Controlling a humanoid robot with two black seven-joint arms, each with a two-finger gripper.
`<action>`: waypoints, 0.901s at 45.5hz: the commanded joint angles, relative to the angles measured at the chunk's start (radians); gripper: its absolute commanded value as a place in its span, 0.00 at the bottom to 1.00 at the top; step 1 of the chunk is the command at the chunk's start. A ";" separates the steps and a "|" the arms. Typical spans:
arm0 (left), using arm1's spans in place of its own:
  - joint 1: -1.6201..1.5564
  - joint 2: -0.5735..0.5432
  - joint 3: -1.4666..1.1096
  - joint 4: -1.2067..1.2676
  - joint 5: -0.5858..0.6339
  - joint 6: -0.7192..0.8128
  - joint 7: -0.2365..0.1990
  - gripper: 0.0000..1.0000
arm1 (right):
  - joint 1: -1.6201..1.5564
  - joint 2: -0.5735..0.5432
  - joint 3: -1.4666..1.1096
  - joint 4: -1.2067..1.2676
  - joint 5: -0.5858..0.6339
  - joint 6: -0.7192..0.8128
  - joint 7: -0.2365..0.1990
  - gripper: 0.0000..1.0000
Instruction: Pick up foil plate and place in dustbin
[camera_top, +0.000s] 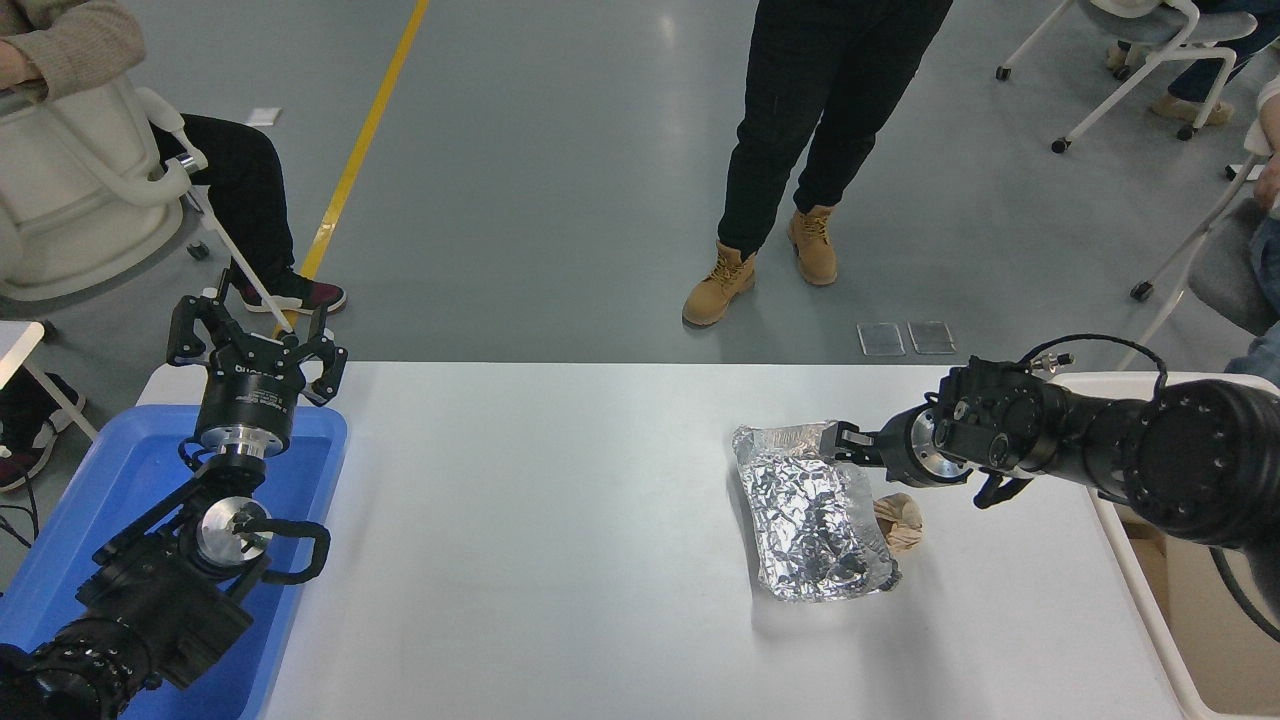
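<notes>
The foil plate (812, 515), a crinkled silver tray, lies right of the table's middle with its long side running away from me. My right gripper (842, 441) reaches in from the right, low over the table, its tip at the plate's far right corner and touching or just over the rim. The dustbin (1165, 640), a beige bin, stands off the table's right edge, partly hidden behind my right arm. My left gripper (255, 325) is parked open at the far left, above the blue tray.
A crumpled brown paper ball (900, 522) rests against the plate's right side. A shallow blue tray (110, 480) sits under my left arm. A person in tan boots (760, 270) stands beyond the far edge; another person sits at the upper left.
</notes>
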 joint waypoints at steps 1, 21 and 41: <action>0.000 -0.001 0.000 0.000 0.000 0.000 0.000 0.99 | -0.052 0.012 0.011 -0.033 0.000 -0.018 0.002 0.78; 0.000 -0.001 0.000 0.000 0.000 0.000 0.000 0.99 | -0.078 0.025 0.011 -0.038 -0.034 -0.026 0.071 0.28; 0.000 0.000 0.000 0.000 0.000 0.000 0.000 0.99 | -0.055 0.026 0.010 -0.029 -0.094 -0.021 0.169 0.00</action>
